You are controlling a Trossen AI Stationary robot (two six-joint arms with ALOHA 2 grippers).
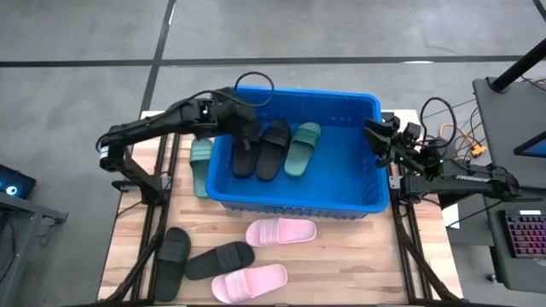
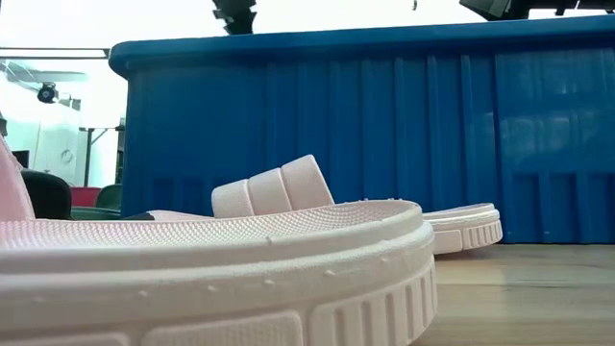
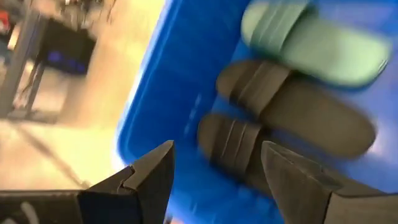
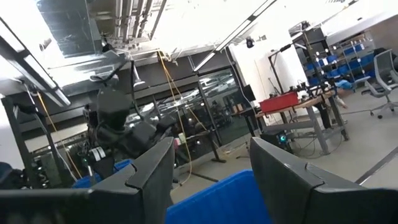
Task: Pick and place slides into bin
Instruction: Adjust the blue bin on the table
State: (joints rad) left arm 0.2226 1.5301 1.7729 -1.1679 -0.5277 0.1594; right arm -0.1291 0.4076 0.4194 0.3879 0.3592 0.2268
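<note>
The blue bin [image 1: 341, 183] stands mid-table. On its floor lie two black slides [image 1: 246, 153] [image 1: 273, 149] and a green slide [image 1: 303, 147], side by side, soles down. My left gripper [image 1: 245, 126] hovers open above the bin's left part, over the black slides [image 3: 292, 106], with nothing between its fingers. Outside, another green slide [image 1: 200, 166] lies against the bin's left wall. Two pink slides [image 1: 281, 230] [image 1: 249, 283] and two black ones [image 1: 173, 260] [image 1: 220, 258] lie on the near table. My right gripper [image 1: 375, 132] waits open by the bin's right rim.
The wooden table [image 1: 358, 264] has free room at its near right. In the low view a pink slide [image 2: 211, 279] fills the foreground before the bin's wall [image 2: 384, 135]. Cables and a dark stand [image 1: 512, 170] sit to the table's right.
</note>
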